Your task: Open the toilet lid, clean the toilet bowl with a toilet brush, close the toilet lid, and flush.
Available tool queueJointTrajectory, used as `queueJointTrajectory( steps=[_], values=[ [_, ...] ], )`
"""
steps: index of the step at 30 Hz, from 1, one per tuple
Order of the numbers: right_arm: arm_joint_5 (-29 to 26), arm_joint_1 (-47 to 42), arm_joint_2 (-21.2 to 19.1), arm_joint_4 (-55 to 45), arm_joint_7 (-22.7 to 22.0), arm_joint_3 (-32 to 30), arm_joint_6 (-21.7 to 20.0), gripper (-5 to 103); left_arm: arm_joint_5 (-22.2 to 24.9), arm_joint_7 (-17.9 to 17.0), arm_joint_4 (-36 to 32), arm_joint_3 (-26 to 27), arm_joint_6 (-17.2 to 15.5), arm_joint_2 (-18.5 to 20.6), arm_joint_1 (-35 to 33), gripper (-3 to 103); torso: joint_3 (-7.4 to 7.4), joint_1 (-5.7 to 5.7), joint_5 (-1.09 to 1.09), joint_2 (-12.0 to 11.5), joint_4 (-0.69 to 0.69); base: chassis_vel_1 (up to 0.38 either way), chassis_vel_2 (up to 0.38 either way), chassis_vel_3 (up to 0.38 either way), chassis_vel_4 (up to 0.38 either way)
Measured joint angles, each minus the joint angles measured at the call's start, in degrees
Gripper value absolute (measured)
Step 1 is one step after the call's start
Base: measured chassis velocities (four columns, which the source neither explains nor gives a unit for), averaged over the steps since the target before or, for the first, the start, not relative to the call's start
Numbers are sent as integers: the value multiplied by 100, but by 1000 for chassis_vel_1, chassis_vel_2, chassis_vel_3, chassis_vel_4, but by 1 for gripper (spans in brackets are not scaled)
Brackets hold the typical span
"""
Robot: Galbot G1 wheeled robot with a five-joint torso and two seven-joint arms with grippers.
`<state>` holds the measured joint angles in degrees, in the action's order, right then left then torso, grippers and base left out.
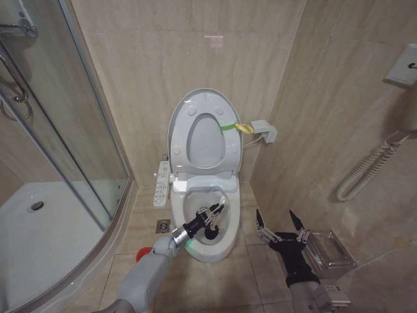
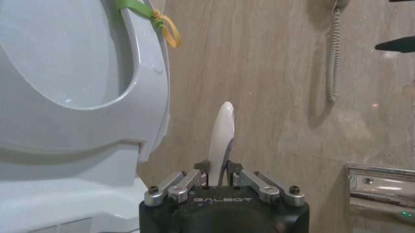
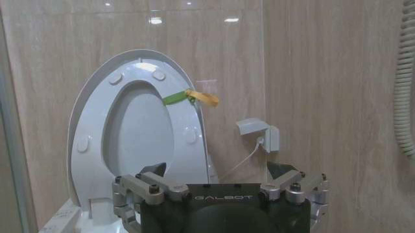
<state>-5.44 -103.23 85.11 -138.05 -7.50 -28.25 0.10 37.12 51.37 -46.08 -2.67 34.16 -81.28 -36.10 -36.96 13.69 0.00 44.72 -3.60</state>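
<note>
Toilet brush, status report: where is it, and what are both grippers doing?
Left gripper shut on toilet brush, over the toilet bowl. Right gripper open, idle beside the bowl. Toilet lid up. Nothing in the way.

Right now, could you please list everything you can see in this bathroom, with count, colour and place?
toilet lid: one, white, raised against the back wall, the seat up with it
strap: one, green with a yellow end, on the raised seat's edge
toilet bowl: one, white, on the floor below the lid
button panel: one, white, beside the bowl
toilet brush: one, white handle, held over the bowl
wall box: one, white, on the wall beside the lid
shower screen: one, glass, far left
coiled cord: one, white, on the right wall
left gripper: shut on the brush handle, over the bowl
right gripper: open, idle beside the bowl
</note>
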Motion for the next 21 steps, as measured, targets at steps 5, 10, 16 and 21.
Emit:
queueJointTrajectory(
  steps=[5,10,16,21],
  values=[
    [0,0,0,0,0,0,0,100,52,-105,-65,81,39,-3,165,17,-1,0,0,0,-1,0,0,0,0],
    [0,0,0,0,0,0,0,100,181,-154,31,195,123,-162,304,17,-1,0,0,0,-2,0,0,0,0],
    [0,0,0,0,0,0,0,100,247,-142,91,220,206,-383,195,17,0,0,0,0,-2,0,0,0,0],
    [0,0,0,0,0,0,0,100,301,-89,140,233,228,-415,-95,17,0,0,-1,0,0,0,0,0,0]
  ],
)
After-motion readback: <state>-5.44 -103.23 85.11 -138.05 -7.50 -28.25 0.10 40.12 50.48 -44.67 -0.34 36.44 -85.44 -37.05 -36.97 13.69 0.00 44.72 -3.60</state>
